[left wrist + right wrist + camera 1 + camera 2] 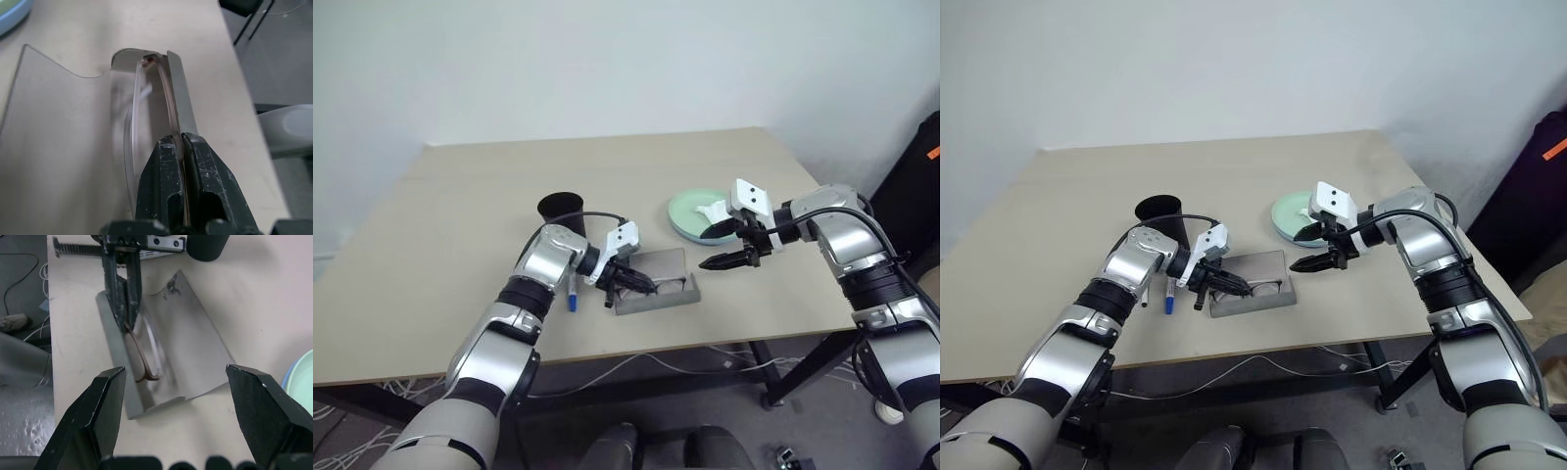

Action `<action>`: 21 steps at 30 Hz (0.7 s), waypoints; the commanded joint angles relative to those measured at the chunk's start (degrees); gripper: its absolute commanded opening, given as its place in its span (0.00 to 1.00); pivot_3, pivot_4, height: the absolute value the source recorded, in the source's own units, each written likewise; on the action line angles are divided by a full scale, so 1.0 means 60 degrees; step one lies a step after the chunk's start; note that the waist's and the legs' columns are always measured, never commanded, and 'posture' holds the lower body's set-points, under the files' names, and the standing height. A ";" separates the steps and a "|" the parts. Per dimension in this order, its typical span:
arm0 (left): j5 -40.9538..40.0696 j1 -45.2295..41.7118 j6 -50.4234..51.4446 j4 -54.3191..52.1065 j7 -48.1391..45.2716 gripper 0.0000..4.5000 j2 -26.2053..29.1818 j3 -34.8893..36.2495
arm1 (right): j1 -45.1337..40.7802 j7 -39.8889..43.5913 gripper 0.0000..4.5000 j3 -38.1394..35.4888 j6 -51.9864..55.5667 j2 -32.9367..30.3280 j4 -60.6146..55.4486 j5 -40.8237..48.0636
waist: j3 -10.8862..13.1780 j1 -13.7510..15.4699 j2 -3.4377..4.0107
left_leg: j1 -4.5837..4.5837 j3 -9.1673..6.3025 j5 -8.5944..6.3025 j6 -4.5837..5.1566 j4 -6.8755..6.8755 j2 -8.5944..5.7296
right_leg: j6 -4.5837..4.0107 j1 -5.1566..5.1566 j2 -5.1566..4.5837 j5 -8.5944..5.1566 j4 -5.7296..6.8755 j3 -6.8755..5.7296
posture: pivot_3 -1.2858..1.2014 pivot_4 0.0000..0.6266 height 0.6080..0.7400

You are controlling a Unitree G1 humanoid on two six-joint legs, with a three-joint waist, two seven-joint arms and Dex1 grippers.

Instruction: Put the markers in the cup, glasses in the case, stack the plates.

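the left gripper point(1226, 285) is closed tight on the glasses point(1255, 288), pinching the thin frame between its two black fingers point(164, 181). the glasses lie in the open grey case point(1268, 266), which sits on the table point(1067, 186) near the front edge, its lid laid back flat toward the far side. in the left wrist view the clear lenses rest on the case floor, next to its front wall, and one temple hinge shows at the far end. in the right wrist view a brown temple tip curls out from under the left gripper.

the right gripper point(1316, 250) hangs above the table just to the right of the case, its fingers point(100, 411) spread wide and holding nothing. it is clear of the case and the glasses.

the black cup point(1159, 214) stands upright behind the left forearm. a marker with a blue cap point(1168, 297) lies on the table beside the left wrist, left of the case; a second marker point(1146, 294) lies alongside it, mostly hidden by the arm. the plates point(1285, 211) are behind the right gripper, the mint green one sitting in the light blue one.
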 commanded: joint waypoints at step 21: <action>-0.0825 -0.0171 0.0309 -0.1354 0.0903 0.66 0.0045 0.0885 | -0.0201 -0.0001 0.79 -0.0117 -0.0104 -0.0026 -0.0221 0.0054 | 0.0000 0.0011 -0.0001 | 0.0000 -0.0004 0.0000 0.0000 0.0000 0.0000 | -0.0001 -0.0003 -0.0003 0.0001 0.0000 0.0003 | 0.52 0.00 1.00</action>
